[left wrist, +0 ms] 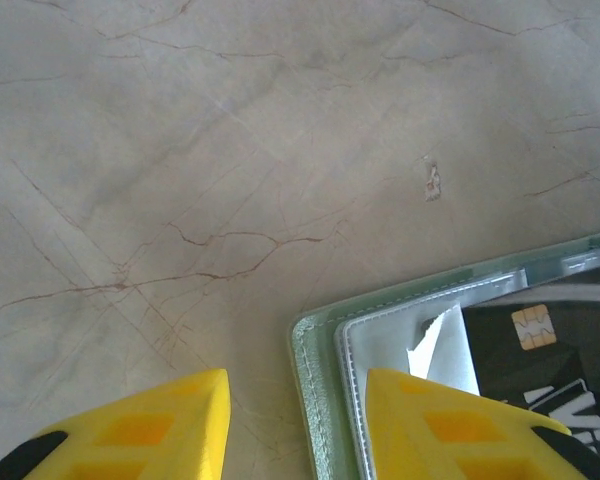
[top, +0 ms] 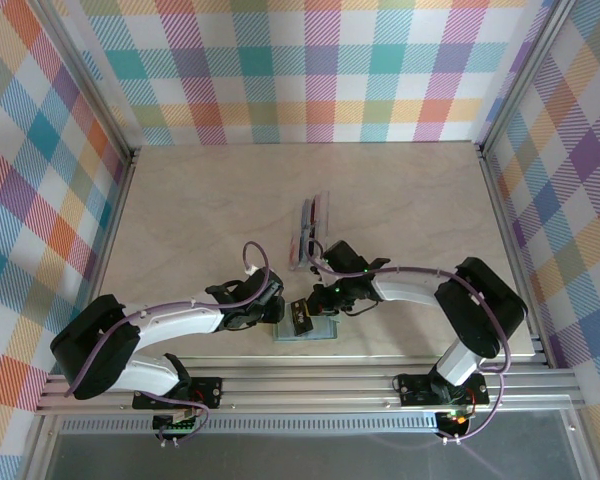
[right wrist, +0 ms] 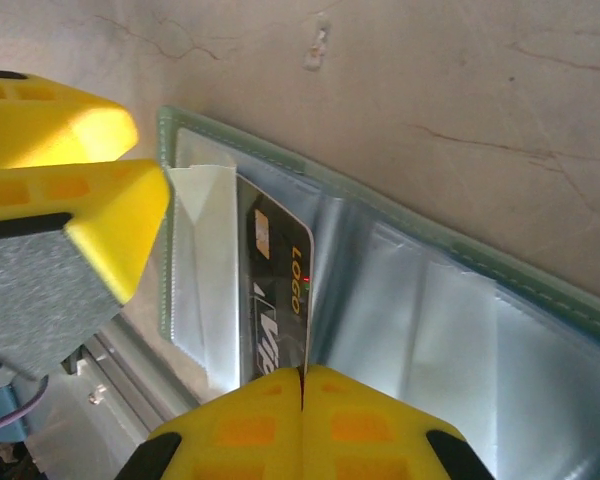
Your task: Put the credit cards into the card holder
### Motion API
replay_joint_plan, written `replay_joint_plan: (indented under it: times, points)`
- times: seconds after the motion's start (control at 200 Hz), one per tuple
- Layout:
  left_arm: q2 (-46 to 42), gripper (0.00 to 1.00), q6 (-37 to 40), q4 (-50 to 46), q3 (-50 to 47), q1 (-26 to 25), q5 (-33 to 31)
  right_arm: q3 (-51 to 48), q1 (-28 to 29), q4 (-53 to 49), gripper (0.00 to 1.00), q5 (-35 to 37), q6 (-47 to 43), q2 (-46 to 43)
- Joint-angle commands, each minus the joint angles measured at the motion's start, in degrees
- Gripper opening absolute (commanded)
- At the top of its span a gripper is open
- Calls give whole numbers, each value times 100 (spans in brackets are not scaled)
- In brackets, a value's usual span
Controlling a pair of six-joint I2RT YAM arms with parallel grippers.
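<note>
Right wrist view puts you on the insertion itself: the right gripper has its fingers pinched together on the short end of a dark card, whose far end with the gold chip lies over the open card holder, beside a white folded slip. The holder lies spread flat at the near edge of the table, between the two arm bases. The left gripper has its fingers apart, one over bare stone and the other over the holder's corner; you cannot tell whether that finger is truly pressing. If you want the holder pinned, make sure it is. To do this step well, you should line the card's long edges up with the pocket mouth, keep the card low and nearly flat, and slide it rather than push down, because the clear sleeves look thin, glossy and easily buckled. The holder's border is soft, matte grey-green with stitching; the card is stiff, slick and round-cornered. Further out, the clear tray holds what look like more cards.
</note>
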Motion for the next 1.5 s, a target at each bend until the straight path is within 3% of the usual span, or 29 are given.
replay_joint_plan:
  times: [0.0, 0.485, 0.905, 1.495]
  points:
    - [-253, 40, -95, -77, -62, -76, 41, 32, 65, -175, 0, 362, 27, 95]
    - [-595, 19, -237, 158, -495, -75, 427, -7, 249, -135, 0, 772, 101, 103]
    - [-363, 16, -376, 675, -829, -87, 675, 30, 470, 59, 0, 707, 306, 70]
    - [-563, 15, -602, 772, -1029, -232, 530, 99, 693, 698, 0, 847, 957, 235]
